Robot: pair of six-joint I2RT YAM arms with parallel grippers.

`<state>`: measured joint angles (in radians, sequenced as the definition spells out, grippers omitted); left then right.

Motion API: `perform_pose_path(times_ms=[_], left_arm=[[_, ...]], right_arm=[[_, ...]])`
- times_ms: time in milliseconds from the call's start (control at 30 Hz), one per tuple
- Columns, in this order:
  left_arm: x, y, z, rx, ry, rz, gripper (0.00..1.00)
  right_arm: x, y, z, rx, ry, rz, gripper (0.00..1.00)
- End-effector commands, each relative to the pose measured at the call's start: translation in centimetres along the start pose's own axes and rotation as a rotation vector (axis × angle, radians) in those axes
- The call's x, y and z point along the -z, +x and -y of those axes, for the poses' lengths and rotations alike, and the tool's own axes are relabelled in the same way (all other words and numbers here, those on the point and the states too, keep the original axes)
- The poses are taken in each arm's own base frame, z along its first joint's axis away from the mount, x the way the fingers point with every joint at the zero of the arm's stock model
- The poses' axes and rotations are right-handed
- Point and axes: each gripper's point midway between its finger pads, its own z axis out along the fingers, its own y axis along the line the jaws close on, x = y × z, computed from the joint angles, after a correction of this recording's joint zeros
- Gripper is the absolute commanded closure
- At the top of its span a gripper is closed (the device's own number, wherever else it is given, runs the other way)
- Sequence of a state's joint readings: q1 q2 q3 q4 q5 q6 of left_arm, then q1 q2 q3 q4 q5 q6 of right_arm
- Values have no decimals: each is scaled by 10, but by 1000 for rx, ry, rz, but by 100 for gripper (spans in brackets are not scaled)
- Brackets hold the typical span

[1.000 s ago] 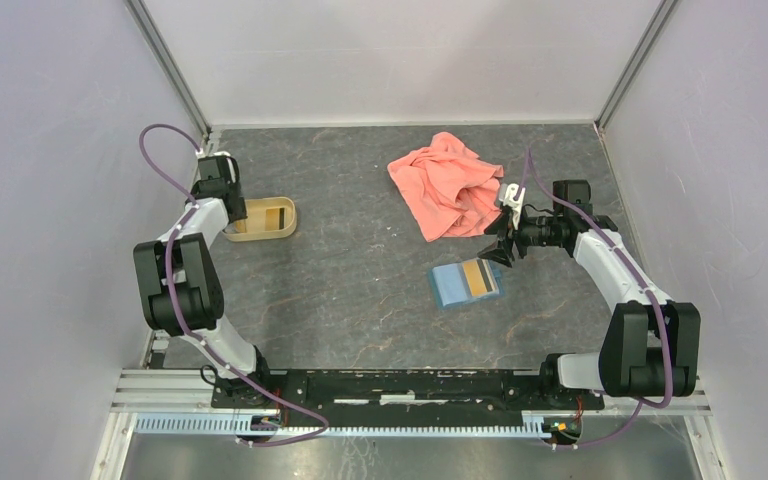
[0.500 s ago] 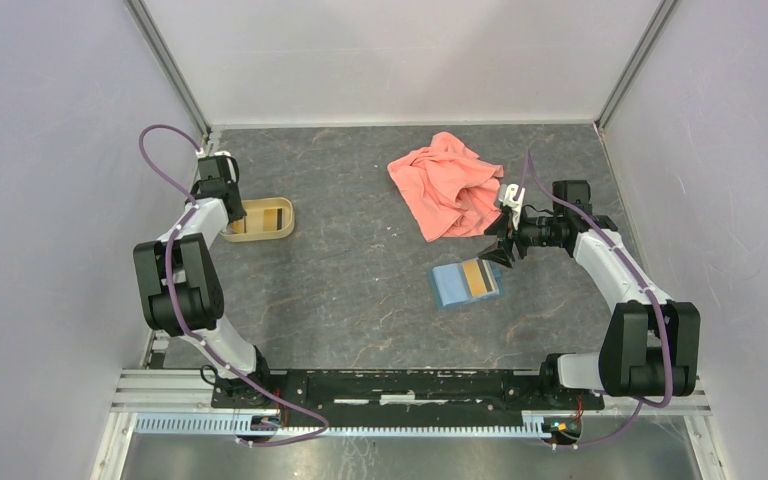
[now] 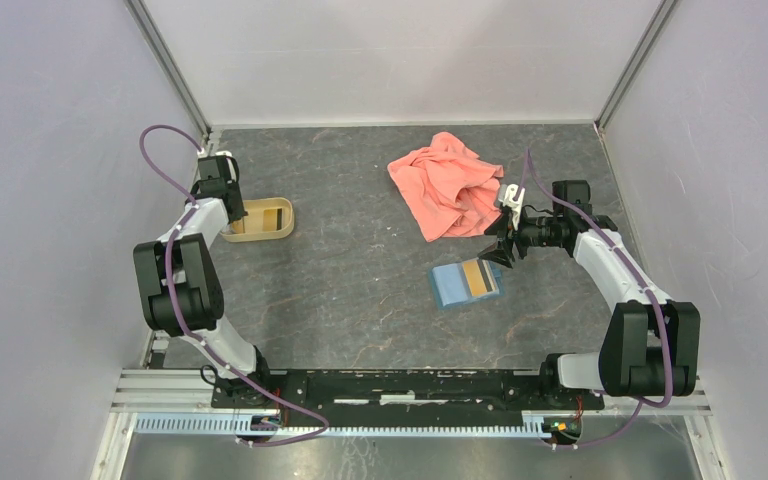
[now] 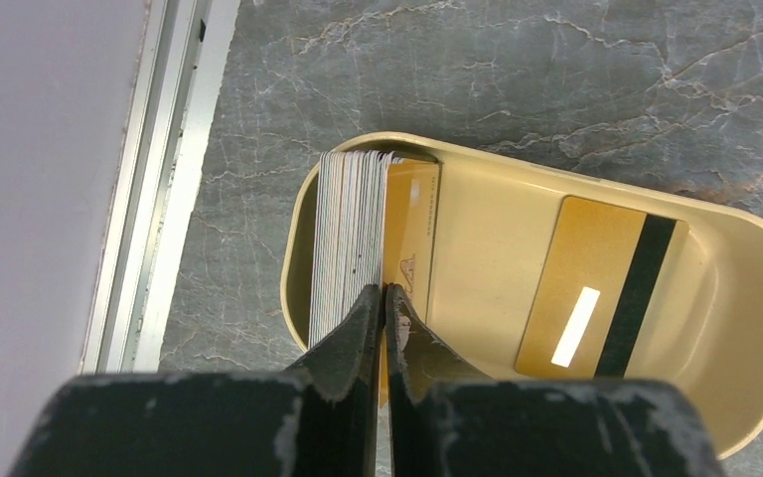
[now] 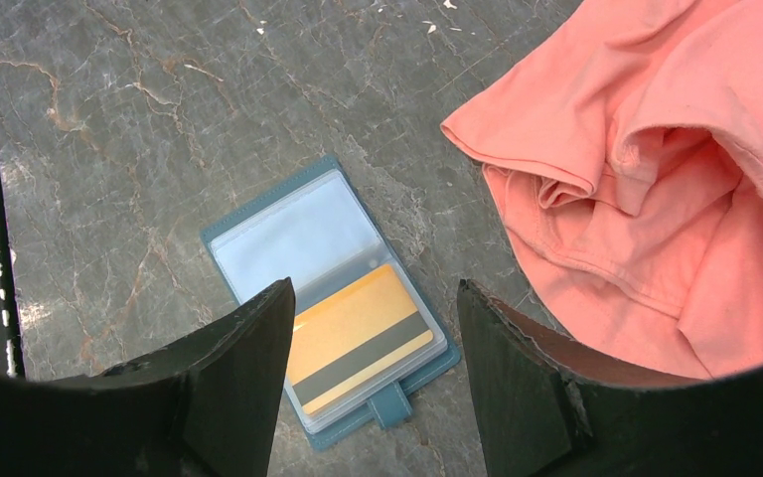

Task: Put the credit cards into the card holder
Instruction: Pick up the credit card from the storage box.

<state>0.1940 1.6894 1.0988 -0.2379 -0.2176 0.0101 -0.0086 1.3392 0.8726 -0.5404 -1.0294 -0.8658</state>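
Pinching: L gripper (image 4: 385, 318) jaws near-shut on 1 upright credit card (image 4: 412, 234) beside stack (image 4: 343, 238) in tray (image 4: 735, 328). R gripper (image 5: 373, 298) jaws wide; card holder (image 5: 288, 234) open below them, 1 card in it.

pink cloth (image 5: 656, 149) cut off by view's edge, lower end of credit card (image 4: 412, 229) hidden between left fingers (image 4: 348, 338)

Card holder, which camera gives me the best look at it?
The right wrist view: the card holder lies open and large in frame, one credit card showing in one page, framed by the open right gripper. The top external view shows it small beside that gripper; the left wrist view misses it entirely.
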Motion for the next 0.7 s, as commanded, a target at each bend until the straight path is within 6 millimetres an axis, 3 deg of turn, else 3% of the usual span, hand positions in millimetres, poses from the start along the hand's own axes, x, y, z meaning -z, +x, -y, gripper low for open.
perform_pose_path(times_ms=[0,433,667], left_arm=[[20,-36,-3,66,10,100,93],[32,-46,5,88,71,134,98],[80,-72,14,149,174,254,98]], right_arm=[[1,-6,5,33,6,4,33],[0,-5,5,32,5,2,33],[-6,-6,0,41,-16,-4,32]])
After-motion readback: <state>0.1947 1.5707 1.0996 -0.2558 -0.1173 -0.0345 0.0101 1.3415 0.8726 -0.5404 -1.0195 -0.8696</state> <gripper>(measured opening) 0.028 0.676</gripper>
